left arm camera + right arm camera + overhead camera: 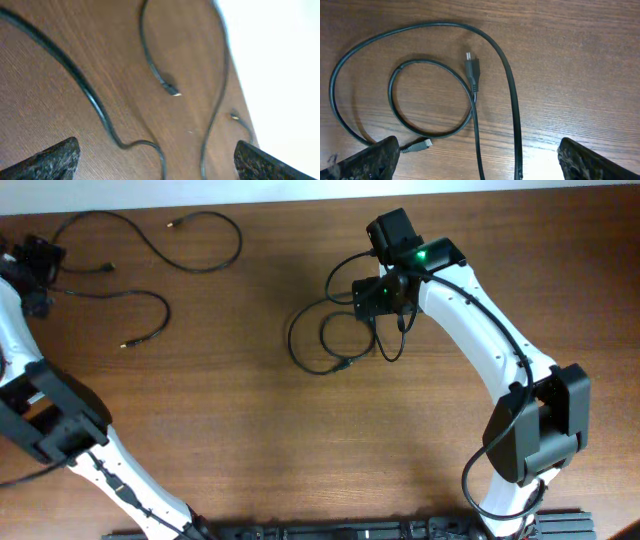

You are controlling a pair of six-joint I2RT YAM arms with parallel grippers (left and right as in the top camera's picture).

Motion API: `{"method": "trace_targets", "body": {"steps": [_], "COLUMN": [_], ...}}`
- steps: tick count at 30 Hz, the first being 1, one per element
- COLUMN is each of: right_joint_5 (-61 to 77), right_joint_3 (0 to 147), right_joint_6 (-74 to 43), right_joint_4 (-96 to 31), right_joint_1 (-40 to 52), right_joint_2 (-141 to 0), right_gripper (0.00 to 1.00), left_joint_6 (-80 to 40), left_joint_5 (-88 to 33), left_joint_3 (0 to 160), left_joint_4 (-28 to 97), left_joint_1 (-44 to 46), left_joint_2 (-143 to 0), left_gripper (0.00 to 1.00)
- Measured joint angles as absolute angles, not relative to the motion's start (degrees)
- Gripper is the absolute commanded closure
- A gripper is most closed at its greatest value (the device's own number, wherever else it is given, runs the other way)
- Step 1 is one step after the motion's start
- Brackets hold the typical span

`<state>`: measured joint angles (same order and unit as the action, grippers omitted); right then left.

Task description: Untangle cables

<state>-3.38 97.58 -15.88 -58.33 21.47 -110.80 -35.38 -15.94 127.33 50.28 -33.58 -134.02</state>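
At the ten o'clock corner of the wood-grain table (pixel 250 440), the left gripper (pixel 156 150) is hovering with jaws spread wide, gripping nothing. Beside it, two thin black cords are lying loose. The upper cable (pixel 150 243) is snaking from nine toward three o'clock, then curling back so its plug is pointing toward nine. The lower cable (pixel 165 308) is running toward three before hooking round to a plug at seven o'clock. Well apart, just right of centre, the third cable (pixel 511 95) is lying as a small round loop nested inside a wider arc, one pronged plug (pixel 471 67) pointing to twelve o'clock in the right wrist view. The right gripper (pixel 479 145) is hanging above it, jaws gaping and holding nothing, the white arm partly covering the loops from overhead.
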Motion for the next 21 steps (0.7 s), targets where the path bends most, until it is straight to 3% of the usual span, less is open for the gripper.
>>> {"method": "trace_targets", "body": {"steps": [6,9,11,16,18,21], "right_joint_5": [-3.4,-3.4,-3.4,2.7,3.6,4.3], "right_joint_3": [97.6,97.6,97.6,97.5,97.5,97.5], "right_joint_6": [-15.9,-15.9,-15.9,-15.9,-16.2,-16.5], "right_joint_4": [-58.3,-58.3,-58.3,-56.6,-59.7,-63.2], "right_joint_1": [21.5,21.5,21.5,21.5,20.2,8.7], "right_joint_2": [-110.8,-110.8,-110.8,-110.8,-110.8,-110.8], "right_gripper": [0.01,0.02,0.01,0.01,0.01,0.01], "left_joint_6": [-36.0,-26.4,-20.0,-17.3,-17.1,-17.1], "left_joint_5": [-28.5,-31.5,-27.7,-9.1,-5.7,-3.7], "left_joint_3": [130.4,130.2,130.2,129.9,129.6,127.3], "left_joint_4": [67.3,76.3,79.1,83.4,84.5,84.2], "left_joint_1": [-32.4,-22.4,-13.3,7.6,9.0,9.1], "left_joint_2": [-119.2,-119.6,-119.7,-122.1,-124.1,-126.5], "left_gripper": [0.01,0.01,0.01,0.01,0.01,0.01]}}
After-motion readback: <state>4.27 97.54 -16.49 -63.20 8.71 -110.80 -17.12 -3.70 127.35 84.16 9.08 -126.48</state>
